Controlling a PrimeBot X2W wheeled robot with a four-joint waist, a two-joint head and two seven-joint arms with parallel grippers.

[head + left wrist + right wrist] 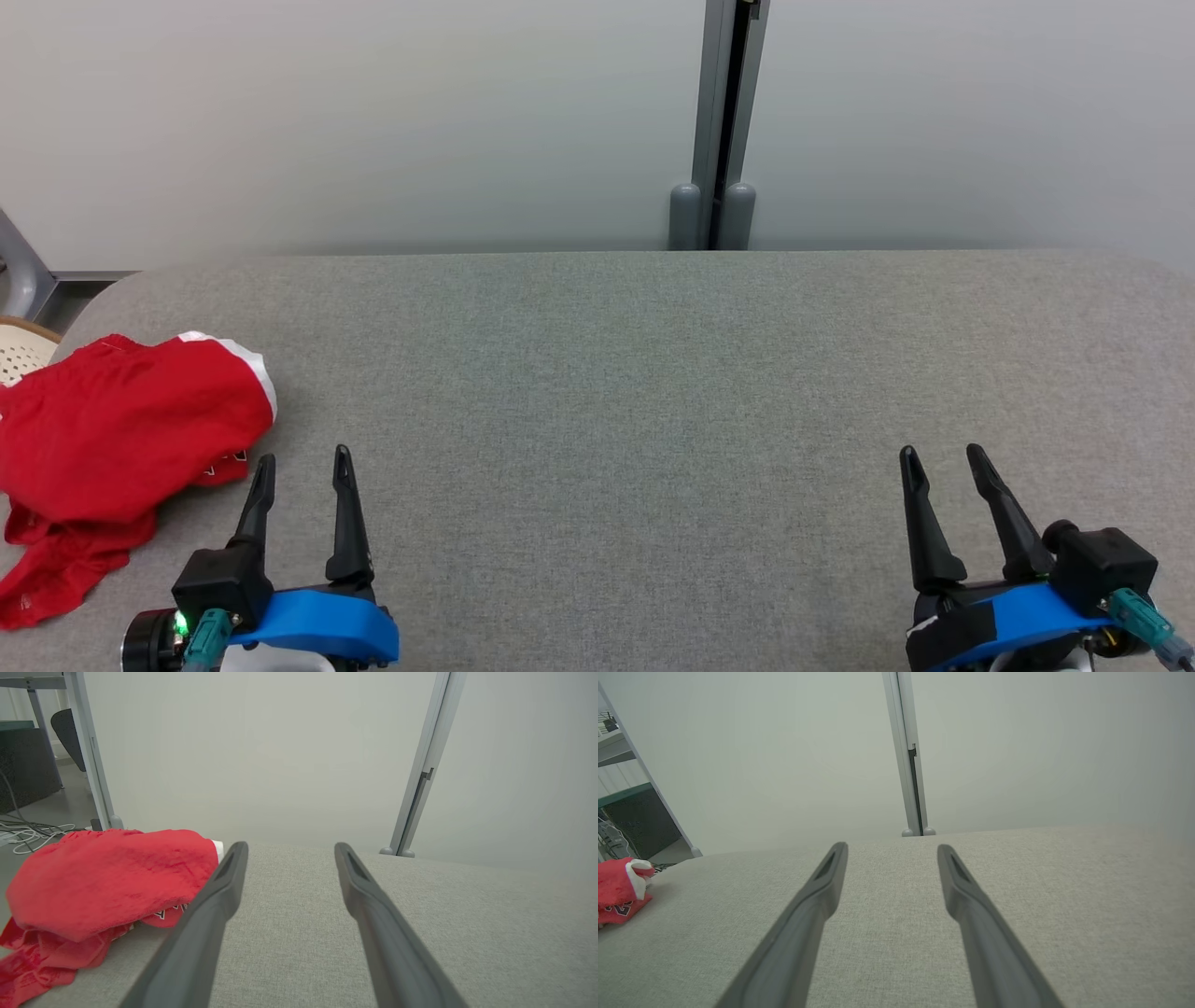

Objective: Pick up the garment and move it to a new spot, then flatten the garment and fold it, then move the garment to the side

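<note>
Garment [121,439], red with a white band, lies crumpled at the left edge of the grey worktop [607,392] in the head view, with its lower folds trailing toward the near corner. Behind it a pale perforated thing [19,350] peeks in (basket or chair seat, I cannot tell which, and its inside is cut off by the frame). The left claw [304,455] stands released just beside the heap. The right claw [940,451], also released, is well apart at the far side. Between them is bare cloth-covered worktop, and a grey post [719,121] rises against the wall behind.

In the left wrist view the garment [107,877] bulks up just left of the left claw [290,847], whose spread fingers hold nothing. One finger overlaps the red cloth, though whether it touches I cannot tell. Loose cables [28,833] lie on the floor beyond.

In the right wrist view the right claw [892,847] gapes over the worktop [1064,905], and the garment [619,889] is a small red lump at the far left.
</note>
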